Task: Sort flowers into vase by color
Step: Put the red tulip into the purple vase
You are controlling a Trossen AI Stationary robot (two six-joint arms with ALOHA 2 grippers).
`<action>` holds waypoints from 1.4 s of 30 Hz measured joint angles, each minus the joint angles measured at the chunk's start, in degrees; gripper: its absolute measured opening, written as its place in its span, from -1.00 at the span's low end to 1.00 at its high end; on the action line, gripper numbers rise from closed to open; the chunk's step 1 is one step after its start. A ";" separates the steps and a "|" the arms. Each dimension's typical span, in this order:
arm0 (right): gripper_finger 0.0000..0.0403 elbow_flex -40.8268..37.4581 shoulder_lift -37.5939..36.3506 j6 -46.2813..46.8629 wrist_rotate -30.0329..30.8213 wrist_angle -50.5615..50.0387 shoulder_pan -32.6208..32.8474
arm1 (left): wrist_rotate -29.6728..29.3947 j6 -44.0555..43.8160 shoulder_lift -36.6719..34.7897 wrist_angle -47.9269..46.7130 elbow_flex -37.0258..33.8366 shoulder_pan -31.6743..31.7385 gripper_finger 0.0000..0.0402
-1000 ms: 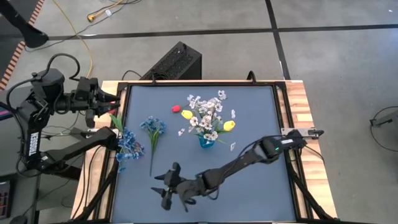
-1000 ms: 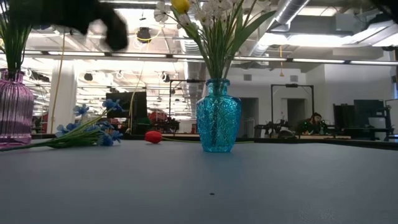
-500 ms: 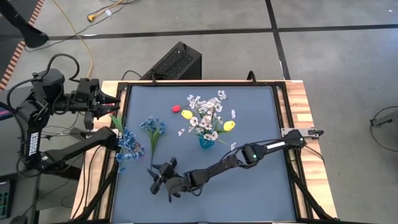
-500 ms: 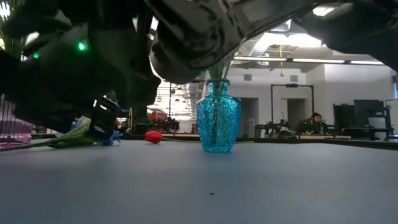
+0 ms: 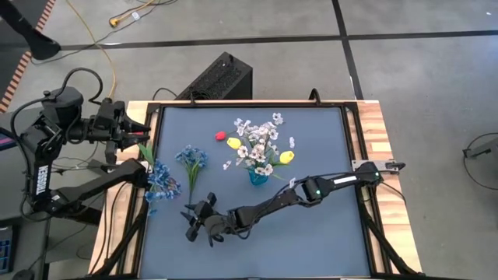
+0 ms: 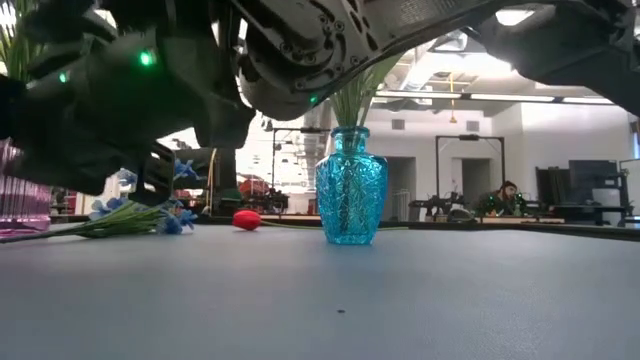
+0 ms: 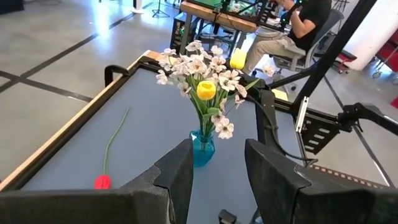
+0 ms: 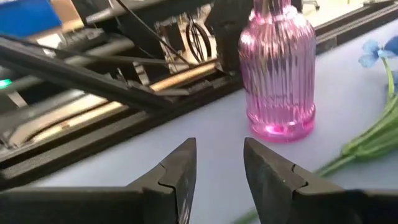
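The table carries 2 vases, sorted by colour. The turquoise vase at its middle holds white sprays and yellow tulips. The pink vase, at the edge left of it, has blue blossoms over it. A loose blue spray lies between the 2 vases, its stem toward the front, and a red tulip lies behind. The right gripper hangs low at that stem's end, fingers narrowly apart, empty, likely to pick it. The left gripper waits beyond the pink vase, partly open, empty.
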 joint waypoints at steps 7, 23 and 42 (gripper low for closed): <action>-0.21 -0.09 -3.10 2.72 -23.66 -3.02 0.19 | 0.26 -0.99 0.00 0.07 0.01 0.00 -0.34; -0.21 -0.12 -32.79 13.78 -34.25 -61.30 8.64 | -0.09 4.41 -0.42 0.48 0.02 -0.80 -0.34; -0.21 -0.14 -64.31 -15.77 -21.01 -78.17 -22.12 | -9.62 6.05 -0.35 0.57 0.02 -3.26 -0.34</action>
